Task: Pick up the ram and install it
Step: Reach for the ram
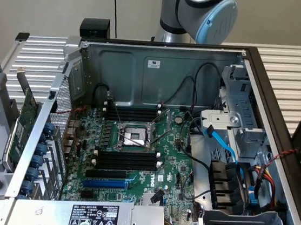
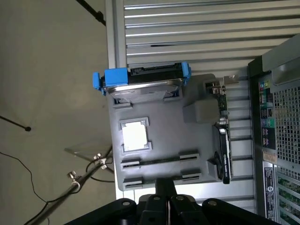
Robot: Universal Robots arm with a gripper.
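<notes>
The CPU socket (image 1: 131, 136) sits between two slot banks (image 1: 125, 160) on the motherboard (image 1: 175, 160).

The exterior view is lit softly and evenly. Glare is seen on the CPU socket (image 1: 131, 137) near centre, and the case wall (image 1: 144, 74) at 12 o'clock is shaded. In the wrist view the white square piece (image 2: 135, 136) is overexposed, and the gripper (image 2: 165, 190) at 6 o'clock is rendered dark.

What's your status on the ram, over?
Gripper shut, empty, near the grey tray. Ram looks edge-on in tray, not picked. Memory slots look empty. Nothing seen between gripper and ram.
</notes>
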